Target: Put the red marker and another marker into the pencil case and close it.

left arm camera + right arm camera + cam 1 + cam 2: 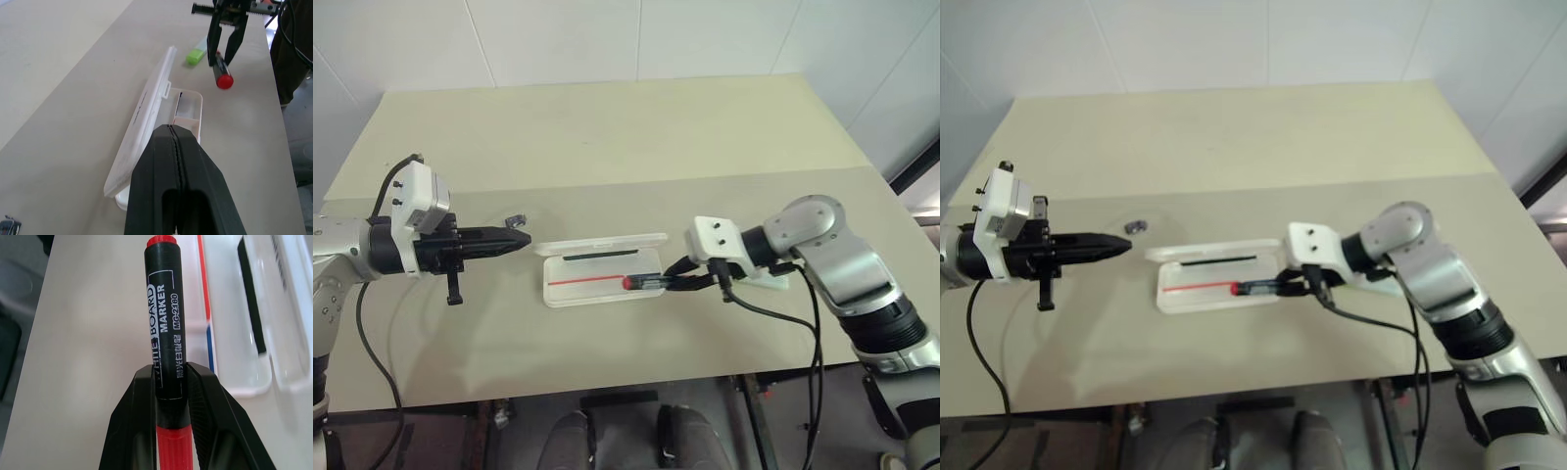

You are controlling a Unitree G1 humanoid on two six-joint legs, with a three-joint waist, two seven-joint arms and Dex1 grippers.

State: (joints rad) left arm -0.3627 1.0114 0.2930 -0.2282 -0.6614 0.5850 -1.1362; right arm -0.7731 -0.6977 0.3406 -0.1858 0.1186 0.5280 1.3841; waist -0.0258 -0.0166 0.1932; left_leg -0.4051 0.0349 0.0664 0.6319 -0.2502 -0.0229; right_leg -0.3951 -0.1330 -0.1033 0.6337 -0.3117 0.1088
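Observation:
The pencil case [597, 290] lies open at the table's middle, its lid [602, 243] folded back on the far side and a thin red-blue stripe inside. My right gripper [681, 279] is shut on the red marker [643, 283], which has a black barrel and a red cap. It holds the marker level, plug end over the case's right part. The same grip appears in the right wrist view, gripper [170, 377] around marker [164, 318]. A light green marker [195, 55] lies on the table beyond the case. My left gripper [521, 238] hovers shut and empty just left of the case.
A small grey object [516, 217] lies on the table near my left gripper's tip. A seam runs across the tabletop [607, 127] behind the case. The table's front edge [558, 394] is close below the case. Black cables hang from both wrists.

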